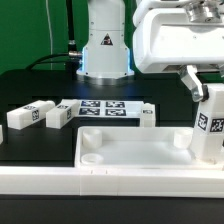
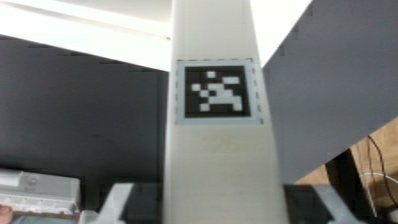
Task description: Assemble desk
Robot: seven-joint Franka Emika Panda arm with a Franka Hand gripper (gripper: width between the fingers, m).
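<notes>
I have the end effector (image 1: pixel 198 90) pinching an upright white leg (image 1: pixel 210 128) near its top, at the exterior view's right end of the tabletop (image 1: pixel 130 152). I cannot tell whether the leg's foot sits in the corner socket. The tabletop lies flat, rim up, on the dark surface (image 1: pixel 25 145). The loose legs (image 1: pixel 40 113) lie beside the marker board (image 1: pixel 110 107), towards the exterior view's left.

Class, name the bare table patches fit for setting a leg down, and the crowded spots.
Free: black table between the lying legs, tabletop and border rail; also behind them. Crowded: the row of legs and marker board, and around the upright leg.
</notes>
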